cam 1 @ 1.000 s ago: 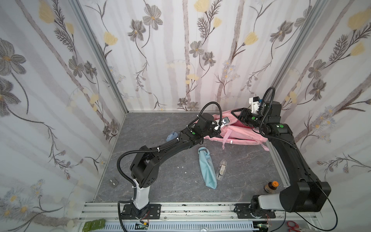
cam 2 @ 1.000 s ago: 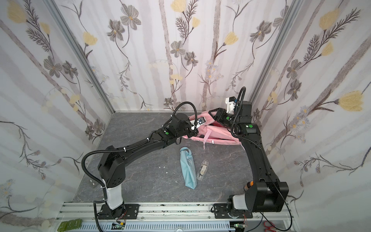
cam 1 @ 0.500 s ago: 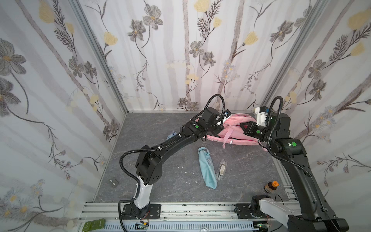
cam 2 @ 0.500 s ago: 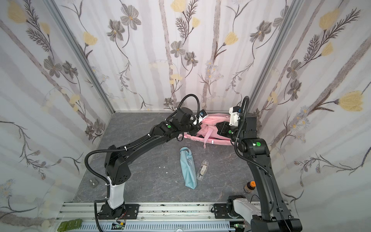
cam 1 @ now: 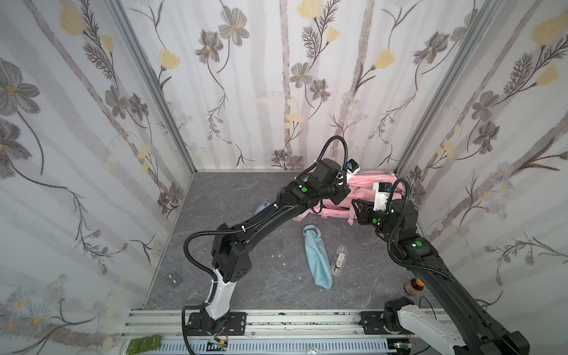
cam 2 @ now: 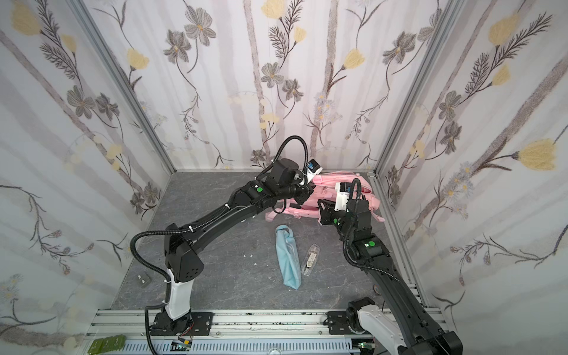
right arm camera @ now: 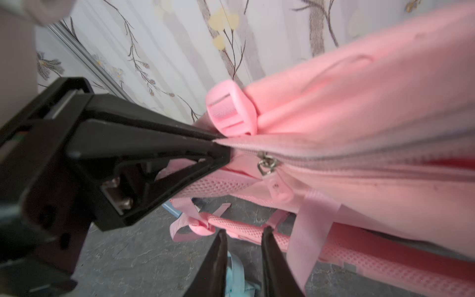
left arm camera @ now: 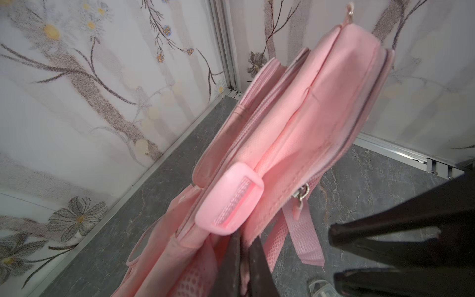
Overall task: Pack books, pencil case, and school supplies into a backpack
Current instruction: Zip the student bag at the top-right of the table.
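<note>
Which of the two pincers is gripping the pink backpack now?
The left pincer: its jaws are shut on an edge of the backpack. The right pincer is open, gripping nothing.

Back-right corner taken: backpack fills it, wall close behind. Left arm crosses the table diagonally. Pencil case and clear case, just beside each other, block the middle; back-left table lies open.

Probably a robotics lab booth — floral-papered panels, aluminium framing, a mounting rail.
</note>
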Robot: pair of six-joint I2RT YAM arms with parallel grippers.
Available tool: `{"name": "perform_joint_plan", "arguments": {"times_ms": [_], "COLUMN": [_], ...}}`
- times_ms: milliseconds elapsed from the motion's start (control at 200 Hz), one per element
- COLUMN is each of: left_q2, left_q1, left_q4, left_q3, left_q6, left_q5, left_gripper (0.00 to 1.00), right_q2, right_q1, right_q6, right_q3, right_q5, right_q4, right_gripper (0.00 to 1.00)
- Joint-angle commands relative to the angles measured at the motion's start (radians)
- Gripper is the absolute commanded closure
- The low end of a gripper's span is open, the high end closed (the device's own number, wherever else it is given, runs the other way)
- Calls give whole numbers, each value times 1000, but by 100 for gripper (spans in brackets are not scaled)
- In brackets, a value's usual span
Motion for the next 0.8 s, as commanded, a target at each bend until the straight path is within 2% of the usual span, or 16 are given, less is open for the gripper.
{"name": "perform_joint_plan", "arguments": {"times_ms": [0, 325, 505, 794], "left_q2": [4, 10, 7, 8], "left_q1": [-2, -1, -1, -1], "left_q4": [114, 126, 126, 142], "left_q3": [30, 37, 34, 36], "left_q6": [-22, -30, -41, -49], "left_q5": [28, 55, 57, 53], "left_gripper": [100, 100, 100, 100], "right_q2": [18, 65, 87, 94], "right_q1": [1, 1, 1, 1], "right_q6": [-87, -175, -216, -248], "right_q3": [-42, -60, -77, -118], "right_q5": [72, 173, 159, 154], "right_q4": [248, 319, 372, 393], "right_gripper": [70, 70, 74, 85]}}
